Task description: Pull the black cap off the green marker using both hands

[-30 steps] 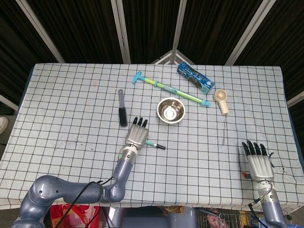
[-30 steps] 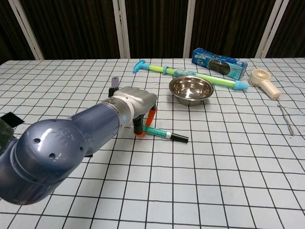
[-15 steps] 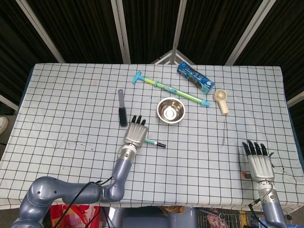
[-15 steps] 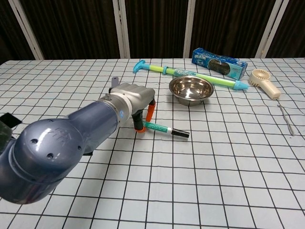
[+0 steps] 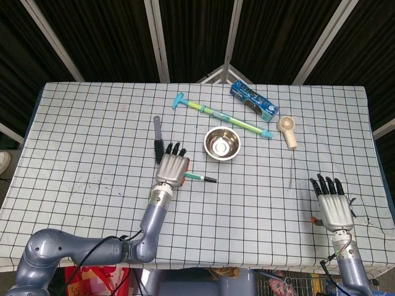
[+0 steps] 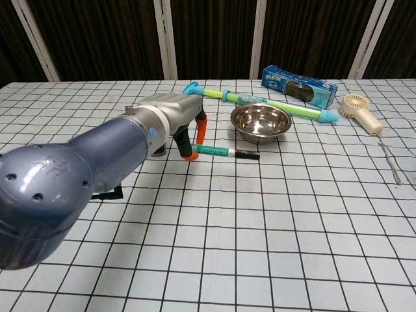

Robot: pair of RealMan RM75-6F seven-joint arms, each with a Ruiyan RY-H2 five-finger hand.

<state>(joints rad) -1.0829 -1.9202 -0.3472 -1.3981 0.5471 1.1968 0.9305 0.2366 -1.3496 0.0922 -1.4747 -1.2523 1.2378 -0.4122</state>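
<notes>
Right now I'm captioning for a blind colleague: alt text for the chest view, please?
The left hand holds a green marker, black cap on, over a checked table; behind sits a steel bowl.

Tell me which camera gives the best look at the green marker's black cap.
The chest view. There the black cap shows side-on at the marker's free end, clear of the left hand gripping the green marker. In the head view the cap is only a tiny dark tip beside that hand.
</notes>
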